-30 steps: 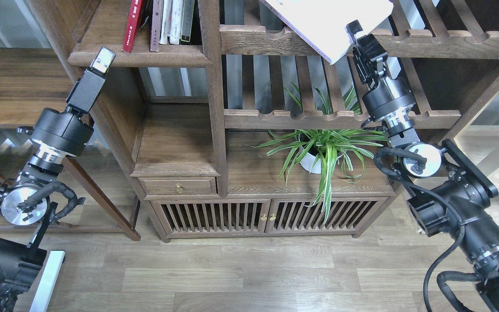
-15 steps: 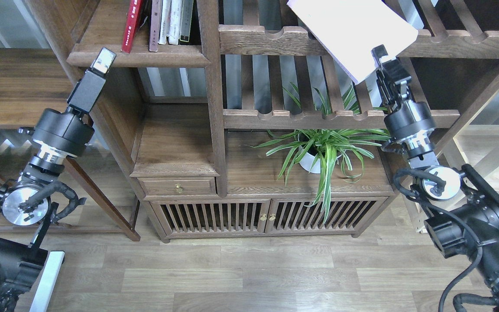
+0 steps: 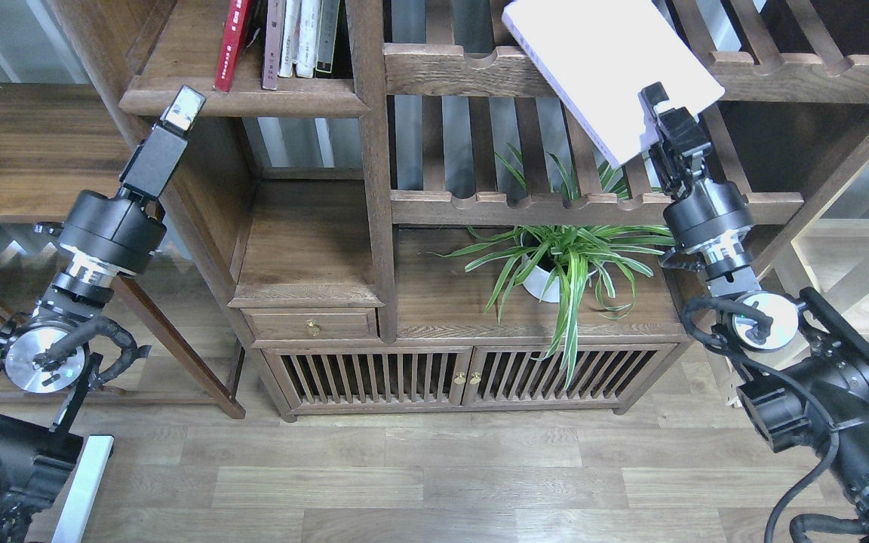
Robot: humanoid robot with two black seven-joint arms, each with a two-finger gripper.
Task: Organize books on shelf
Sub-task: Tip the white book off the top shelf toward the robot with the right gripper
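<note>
The shelf (image 3: 246, 99) is the dark walnut board at upper left. A red book (image 3: 231, 44) and a maroon-brown book (image 3: 273, 44) stand on it, the red one leaning, with thin white-spined and black-spined books to their right. My right gripper (image 3: 657, 113) is shut on the lower corner of the thick white-lavender book (image 3: 608, 68), holding it tilted in the air in front of the upper slatted shelf. My left gripper (image 3: 180, 108) points up just below the shelf's front left edge; its fingers cannot be told apart.
Two slatted shelves with scalloped rails (image 3: 472, 72) (image 3: 525, 204) fill the middle. Under them a potted spider plant (image 3: 555, 264) stands on a low cabinet (image 3: 374, 377) with a drawer (image 3: 310, 324). A lighter wooden rack (image 3: 849, 264) is at right, a dark table (image 3: 27, 151) at left.
My right gripper has carried the white-lavender book right and down, away from the upper slatted shelf, and the book has turned. The left arm has hardly moved.
</note>
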